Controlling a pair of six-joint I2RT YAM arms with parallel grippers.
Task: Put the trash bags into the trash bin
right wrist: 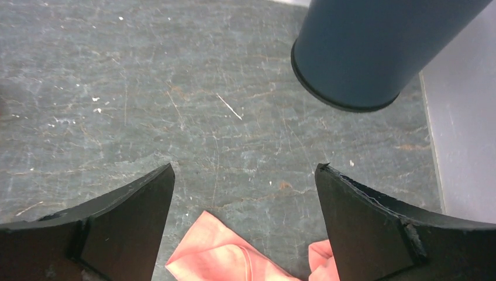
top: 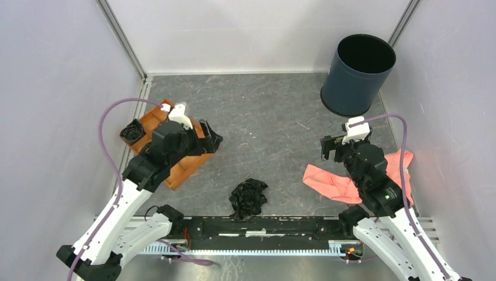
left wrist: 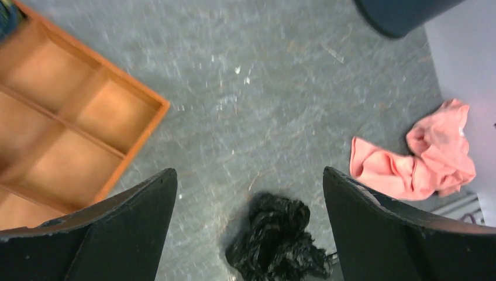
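Two trash bags are visible. A crumpled black wad (top: 248, 198) lies on the grey surface (top: 269, 117) at near centre, just ahead of the arm bases. A smaller wad (top: 133, 132) sits at the far left, inside the left corner of the orange tray (top: 182, 174). The trash bin (top: 353, 82) stands upright in the far right corner with its mouth unobstructed.

Both bags look like thin glossy film, so they are probably almost weightless, soft, slippery and springy. A pinch on a loose outer fold would likely slide off or drag out a tail. I would bite deep into the bunched middle of the wad from above.

The left tool (left wrist: 248, 172) hangs released with its jaws spread wide. It is above the surface just right of the tray, and the near wad (left wrist: 275, 240) shows between its fingers, closer to the arm bases. The right tool (right wrist: 244, 167) is also spread and holds nothing. It is on the near side of the bin, with the far edge of the pink cloth (right wrist: 216, 257) beneath it.

The cloth lies near right, well apart from the near wad, so there is little chance of snagging it. The tray walls crowd the smaller wad and will narrow the approach there
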